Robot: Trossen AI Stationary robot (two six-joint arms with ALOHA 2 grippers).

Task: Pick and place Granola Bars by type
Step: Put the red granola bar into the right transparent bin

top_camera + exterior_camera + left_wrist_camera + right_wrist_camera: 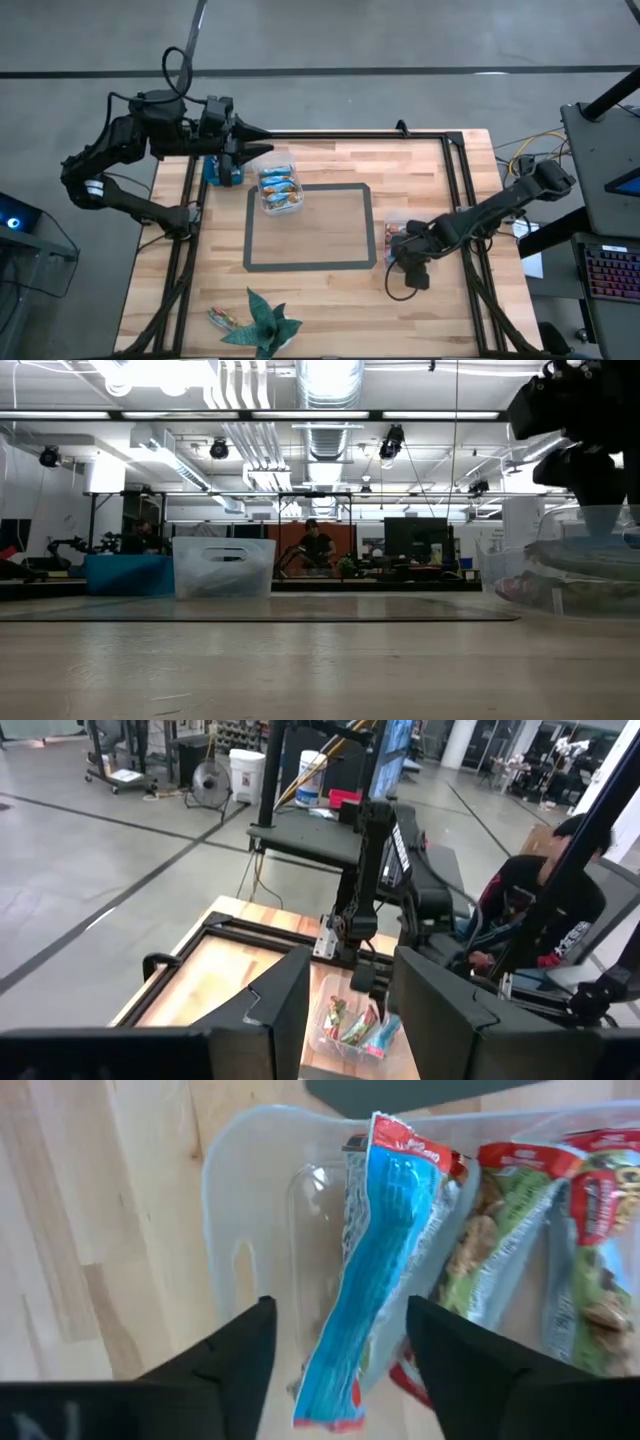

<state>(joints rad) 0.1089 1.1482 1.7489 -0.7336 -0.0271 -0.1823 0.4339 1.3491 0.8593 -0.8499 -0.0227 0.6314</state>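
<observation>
My right gripper [340,1312] points down into a clear tub [392,222] at the table's right side, open. Between its fingers, apart from both, lies a blue bar with a red end [375,1270]. The bar slants against brown, green and red bars [500,1220] in the same tub. A second clear tub [278,190] at the far left holds blue bars. My left gripper [255,148] hangs high over the far left corner, open with nothing in it. One more bar [222,318] lies on the table at the near left.
A green paper plant figure [265,325] stands by the near edge beside the loose bar. A dark taped rectangle [310,226] marks the table's middle. A blue tub [222,170] sits under the left arm. A person [540,900] sits beyond the table's right side.
</observation>
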